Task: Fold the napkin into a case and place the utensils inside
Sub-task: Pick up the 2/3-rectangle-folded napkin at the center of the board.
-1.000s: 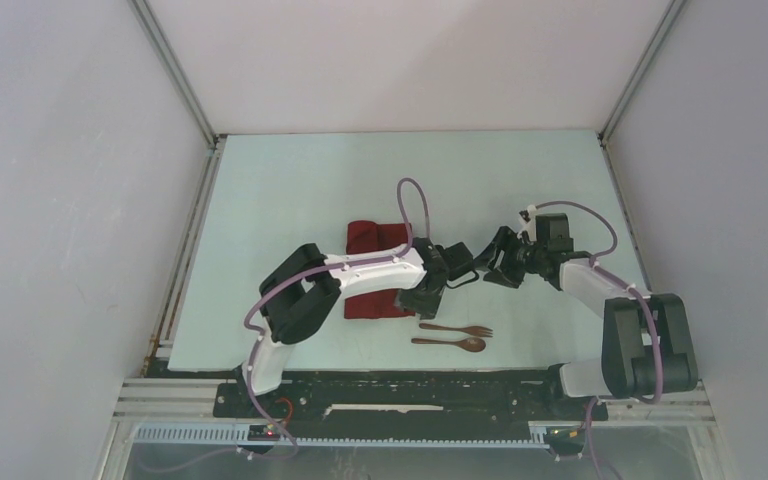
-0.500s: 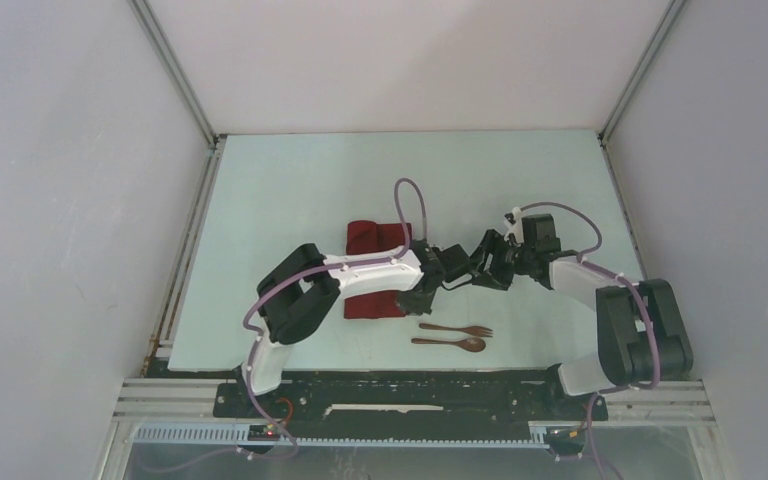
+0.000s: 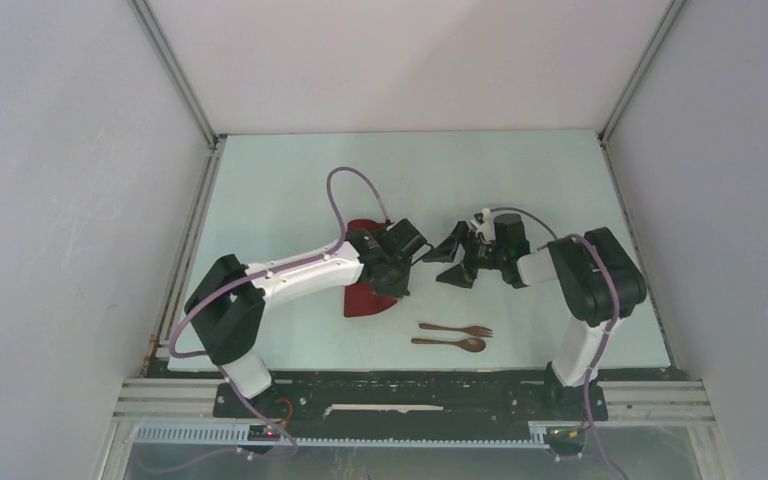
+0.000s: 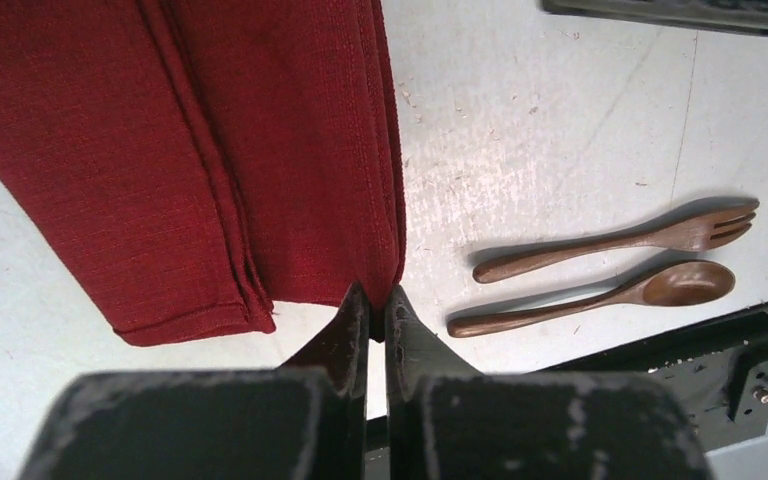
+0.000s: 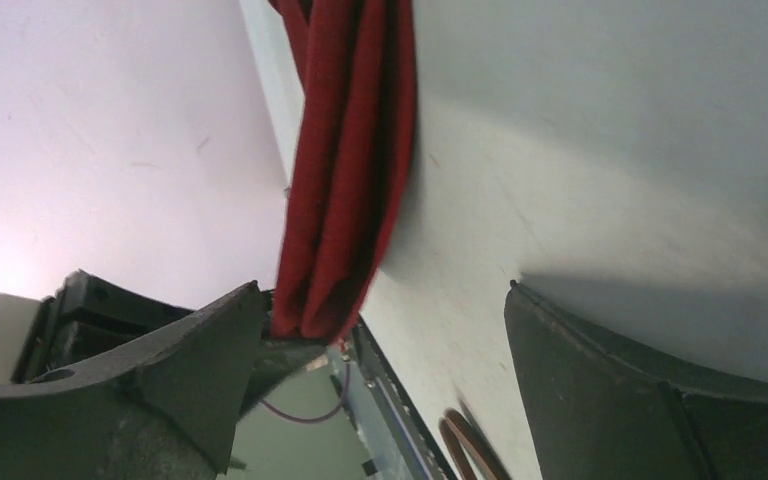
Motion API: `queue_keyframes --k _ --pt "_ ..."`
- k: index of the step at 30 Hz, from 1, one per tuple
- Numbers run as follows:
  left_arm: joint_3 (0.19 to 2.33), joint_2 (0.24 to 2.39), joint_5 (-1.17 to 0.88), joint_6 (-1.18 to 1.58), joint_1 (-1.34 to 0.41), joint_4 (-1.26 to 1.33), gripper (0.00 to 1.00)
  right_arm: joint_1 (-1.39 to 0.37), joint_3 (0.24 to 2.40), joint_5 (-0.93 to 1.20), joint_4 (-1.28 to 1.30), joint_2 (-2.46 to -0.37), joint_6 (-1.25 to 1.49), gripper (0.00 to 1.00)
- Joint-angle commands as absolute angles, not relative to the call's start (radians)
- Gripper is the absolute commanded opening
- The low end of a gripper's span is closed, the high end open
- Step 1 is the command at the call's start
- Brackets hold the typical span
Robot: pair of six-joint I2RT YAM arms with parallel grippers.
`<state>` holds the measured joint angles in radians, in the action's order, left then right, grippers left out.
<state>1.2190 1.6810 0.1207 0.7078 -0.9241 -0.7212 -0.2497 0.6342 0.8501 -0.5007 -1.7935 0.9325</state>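
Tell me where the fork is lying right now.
In the top view the fork lies on the table near its front edge, right of the folded napkin, alongside the spoon on that spoon's far side.

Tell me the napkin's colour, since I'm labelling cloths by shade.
The napkin is dark red, plain, with no pattern; the left wrist view shows it best.

Pale mint tabletop (image 3: 290,180), plain white enclosure walls (image 3: 400,60), metal rail (image 3: 160,397) along the near edge.
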Motion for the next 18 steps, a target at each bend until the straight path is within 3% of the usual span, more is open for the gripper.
queue_keyframes --k 1,18 --pt "1.190 1.634 0.065 0.713 -0.917 -0.667 0.00 -0.331 0.710 0.850 -0.722 -1.879 1.116 0.96" --pt "1.164 1.591 0.048 0.695 -0.913 -0.660 0.00 -0.395 0.855 0.718 -0.717 -2.030 1.161 0.73"
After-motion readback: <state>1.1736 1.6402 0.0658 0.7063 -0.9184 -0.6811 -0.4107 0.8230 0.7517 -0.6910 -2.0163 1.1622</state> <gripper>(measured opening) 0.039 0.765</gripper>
